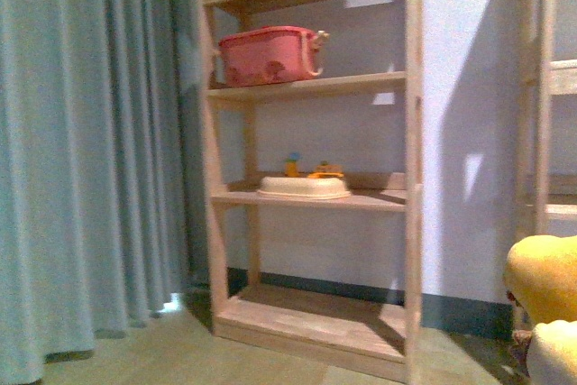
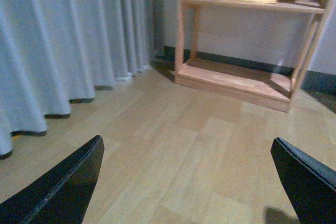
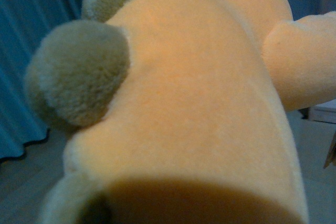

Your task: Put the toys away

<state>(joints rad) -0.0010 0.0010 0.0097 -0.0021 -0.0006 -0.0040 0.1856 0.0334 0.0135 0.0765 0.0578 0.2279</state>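
The orange-yellow plush animal [image 1: 545, 281] shows at the lower right edge of the front view, held up off the floor. It fills the right wrist view as plush animal [image 3: 199, 103] with pale rounded bumps down one side, and it hides my right gripper, which is shut on it. My left gripper [image 2: 186, 182] hangs open over bare wooden floor, its two black fingertips [image 2: 68, 182] far apart with nothing between them. Neither arm itself shows in the front view.
A wooden shelf unit [image 1: 311, 196] stands ahead against the wall. A pink plastic bin [image 1: 270, 54] sits on an upper shelf, a cream tray [image 1: 304, 187] with small plastic toys on the middle shelf. Grey-blue curtains [image 1: 90, 151] hang at left. A second shelf frame [image 1: 541, 87] stands at right.
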